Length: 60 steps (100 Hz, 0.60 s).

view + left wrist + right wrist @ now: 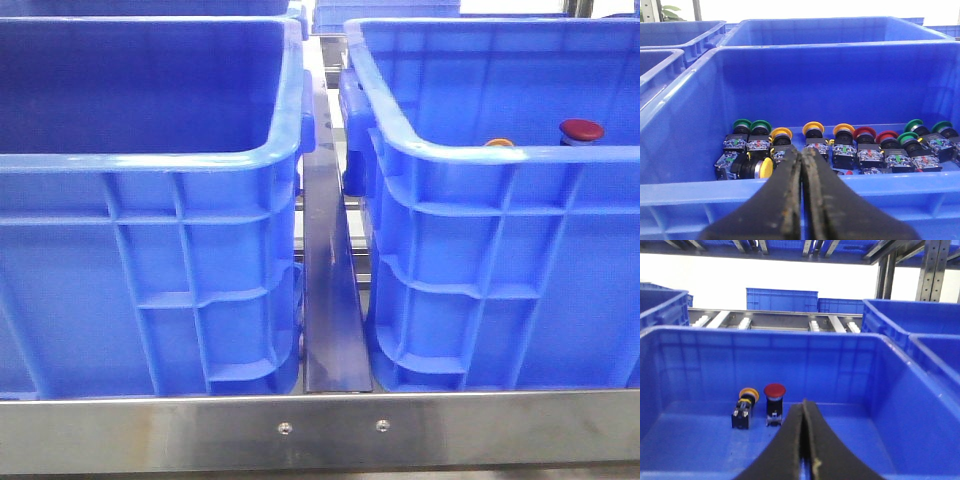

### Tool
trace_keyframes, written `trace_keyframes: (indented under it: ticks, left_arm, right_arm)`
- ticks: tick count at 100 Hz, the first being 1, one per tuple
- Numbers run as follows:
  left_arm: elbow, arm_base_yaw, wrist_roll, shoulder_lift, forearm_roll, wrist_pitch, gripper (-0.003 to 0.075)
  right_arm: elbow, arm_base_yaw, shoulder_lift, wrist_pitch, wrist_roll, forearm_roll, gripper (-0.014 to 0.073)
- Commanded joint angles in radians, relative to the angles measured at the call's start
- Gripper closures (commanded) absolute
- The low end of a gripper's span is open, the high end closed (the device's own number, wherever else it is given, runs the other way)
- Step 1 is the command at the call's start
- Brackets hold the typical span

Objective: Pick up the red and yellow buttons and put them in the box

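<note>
A red button (581, 129) and a yellow button (499, 143) show just above the near rim of the right blue crate (480, 155). In the right wrist view the red button (774, 400) stands upright on that crate's floor. The yellow button (746, 405) is beside it, tilted back. My right gripper (802, 405) is shut and empty, near the crate's front, short of both. My left gripper (801, 151) is shut and empty above the near rim of another crate (840, 90). That crate holds several yellow-capped buttons (813, 129), red-capped buttons (864, 134) and green-capped ones (742, 124). Neither gripper shows in the front view.
The left blue crate (150, 160) stands beside the right one, with a narrow metal-floored gap (335, 300) between them. A steel rail (320, 430) runs along the front. More blue crates (781, 299) and roller tracks (765, 320) lie behind.
</note>
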Motion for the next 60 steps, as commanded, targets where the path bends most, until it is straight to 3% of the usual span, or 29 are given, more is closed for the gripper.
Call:
trace_keyframes:
  ticks: [1,8,13,60]
  left_arm:
    - [0.02,-0.008,-0.011,-0.032,0.0,-0.083,0.0741]
    - [0.02,-0.008,-0.011,-0.032,0.0,-0.083,0.0741]
    - [0.02,-0.008,-0.011,-0.032,0.0,-0.083,0.0741]
    - [0.02,-0.008,-0.011,-0.032,0.0,-0.083,0.0741]
  right_arm:
    - [0.04,-0.006,-0.008,-0.152,0.007,-0.016,0.0652]
    - [0.119,-0.006,-0.018,-0.226,0.039,-0.01,0.0652]
    - [0.115,-0.006,-0.018,-0.157,0.063,-0.016,0.0652]
    - [0.116,-0.008,-0.018,-0.163,0.064,-0.016,0.0652]
